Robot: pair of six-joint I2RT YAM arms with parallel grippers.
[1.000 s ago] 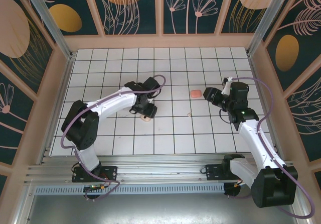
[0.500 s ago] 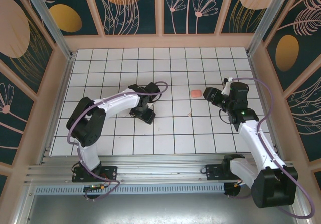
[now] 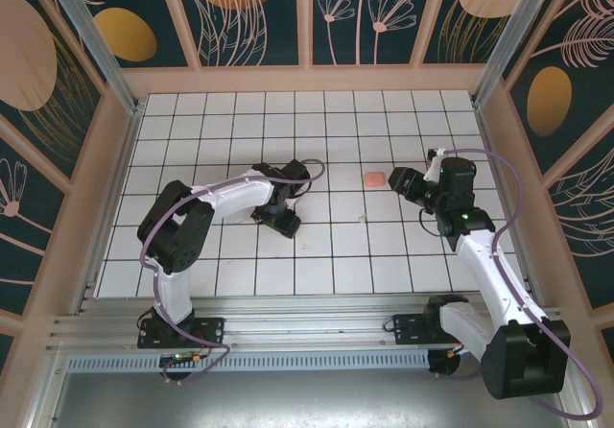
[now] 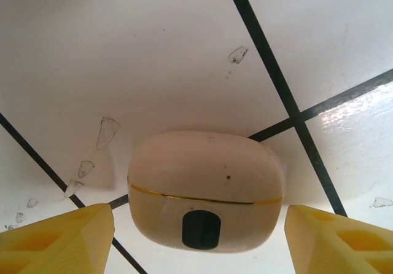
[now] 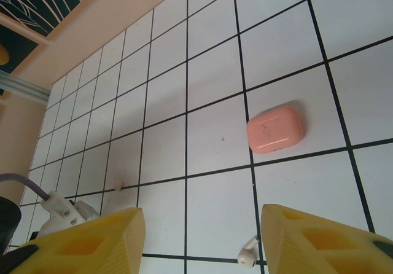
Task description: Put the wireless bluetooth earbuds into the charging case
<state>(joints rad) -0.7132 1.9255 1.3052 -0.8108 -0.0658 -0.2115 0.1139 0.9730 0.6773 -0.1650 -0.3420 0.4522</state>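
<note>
Earbud (image 5: 247, 255) lies by R hand (image 5: 202, 225), apart (L hand (image 4: 198, 222) apart, flanking beige case (image 4: 206, 176)).

Beige case (image 4: 206, 188), pink case (image 5: 275, 128)

On my feed the left arm (image 3: 230, 193) is folded hard at the elbow, with the forearm running right and the left gripper (image 3: 280, 221) pointing down, low, its yellow fingers (image 4: 55, 237) spread wide. The right arm (image 3: 484, 265) is stretched up and away from its base. Its wrist is bent so the right gripper (image 3: 398, 180) aims left and down, jaws parted.
</note>
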